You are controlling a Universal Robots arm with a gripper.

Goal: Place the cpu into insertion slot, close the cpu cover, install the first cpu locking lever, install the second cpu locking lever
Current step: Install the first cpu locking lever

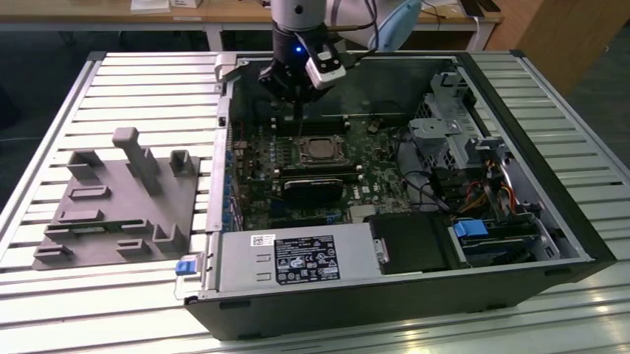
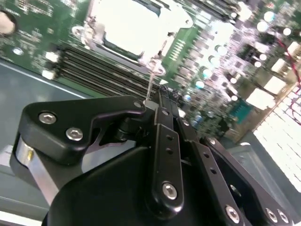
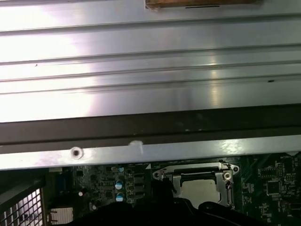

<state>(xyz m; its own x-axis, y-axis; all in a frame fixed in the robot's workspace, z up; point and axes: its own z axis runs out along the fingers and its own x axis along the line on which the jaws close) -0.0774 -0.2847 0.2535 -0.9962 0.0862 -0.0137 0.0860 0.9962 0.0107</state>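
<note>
Cpu (image 2: 124, 30) lever step in hand, which lever unclear. Gripper (image 2: 151, 102): fingers together, pinching the thin wire locking lever (image 2: 150, 84) beside the cover (image 3: 223, 181). Cover lies shut over the cpu, seated on the green board (image 2: 28, 19). Lever likely needs pressing down flat until it latches.

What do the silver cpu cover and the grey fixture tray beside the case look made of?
Thin silver square-frame cpu cover: bare metal, likely stamped steel; it glints brightly. Grey stepped fixture tray: seemingly matte plastic; dull, even colour, no shine.
</note>
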